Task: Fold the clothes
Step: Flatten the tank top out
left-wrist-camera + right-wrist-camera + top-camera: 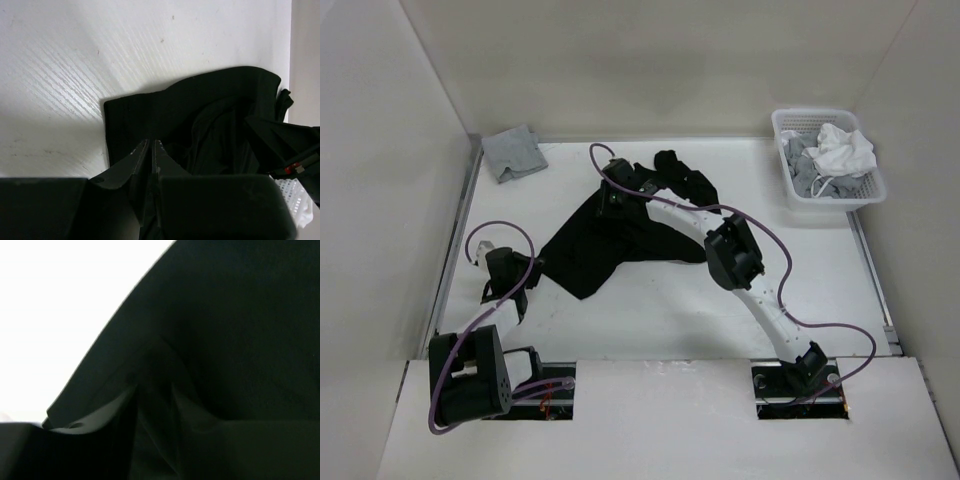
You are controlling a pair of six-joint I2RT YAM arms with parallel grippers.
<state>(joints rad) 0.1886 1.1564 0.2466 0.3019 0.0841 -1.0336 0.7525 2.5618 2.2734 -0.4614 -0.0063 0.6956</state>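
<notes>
Black clothes lie crumpled on the table from above, no fold made yet. Left wrist view: left gripper pinches their edge, jaws almost together. Right wrist view: right gripper is closing on a fabric ridge between half-parted jaws

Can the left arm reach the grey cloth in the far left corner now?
Probably not freely: the left claw is shut on the black garment and must release first. Nothing else visibly blocks the grey cloth.

1 black garment, 1 grey cloth, 1 basket.
</notes>
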